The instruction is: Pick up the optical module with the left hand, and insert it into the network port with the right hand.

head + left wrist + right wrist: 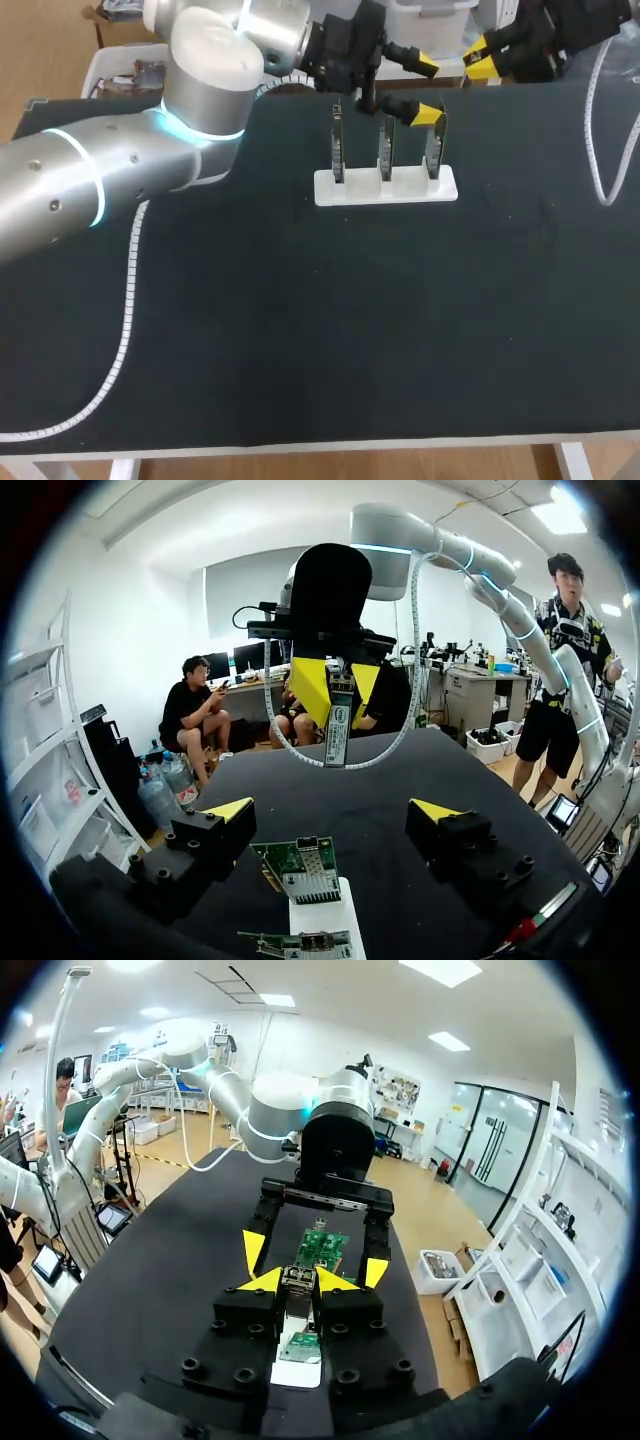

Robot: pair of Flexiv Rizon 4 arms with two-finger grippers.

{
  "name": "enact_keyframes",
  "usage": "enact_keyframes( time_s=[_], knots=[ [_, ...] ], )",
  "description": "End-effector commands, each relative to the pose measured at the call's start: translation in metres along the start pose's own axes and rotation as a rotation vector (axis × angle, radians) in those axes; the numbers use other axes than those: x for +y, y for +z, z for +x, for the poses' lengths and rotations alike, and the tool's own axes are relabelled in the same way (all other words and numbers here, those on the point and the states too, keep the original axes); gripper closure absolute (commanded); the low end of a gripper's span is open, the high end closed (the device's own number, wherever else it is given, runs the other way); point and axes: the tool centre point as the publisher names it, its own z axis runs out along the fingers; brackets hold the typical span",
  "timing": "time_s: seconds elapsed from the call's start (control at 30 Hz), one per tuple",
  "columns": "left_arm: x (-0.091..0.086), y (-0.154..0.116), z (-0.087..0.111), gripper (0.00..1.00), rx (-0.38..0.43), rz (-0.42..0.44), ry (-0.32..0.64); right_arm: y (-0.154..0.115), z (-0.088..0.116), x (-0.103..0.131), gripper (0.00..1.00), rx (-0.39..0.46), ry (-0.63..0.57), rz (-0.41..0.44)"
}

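On the black desk [300, 350], near its far edge, a white holder [360, 190] carries three upright network cards [385, 150]. The left gripper [428, 90] hangs released over them; the right gripper [480, 57], at the far edge, grasps the optical module [338, 725].

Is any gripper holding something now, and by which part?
The right gripper is shut on the optical module, gripping one end, with the rest sticking out beyond its yellow tips. The left gripper is open and empty.
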Motion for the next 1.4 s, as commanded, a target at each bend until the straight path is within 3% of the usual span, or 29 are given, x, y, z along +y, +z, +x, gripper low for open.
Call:
enact_keyframes(
  time_s=[0.03,0.77,0.83,0.93,1.17,1.4],
  knots=[
    [-0.007,-0.002,-0.001,0.00,0.016,-0.042,0.001,0.000,0.000,-0.001,1.00,-0.001,-0.001,-0.001],
    [0.002,-0.006,-0.006,0.00,-0.029,-0.028,0.025,0.000,0.000,-0.001,1.00,-0.001,-0.001,-0.001],
    [0.008,-0.011,-0.009,0.00,0.042,-0.019,0.031,0.000,0.000,-0.001,1.00,-0.001,-0.001,-0.001],
    [0.014,-0.020,-0.015,0.00,0.084,-0.023,0.049,0.000,0.000,-0.001,1.00,-0.001,-0.001,-0.001],
    [0.017,-0.031,-0.020,0.00,0.131,-0.032,0.060,0.000,0.000,-0.001,1.00,-0.001,-0.001,-0.001],
    [0.011,-0.024,-0.014,0.00,0.164,-0.012,0.023,0.000,0.000,-0.001,1.00,-0.001,-0.001,-0.001]
  ],
)
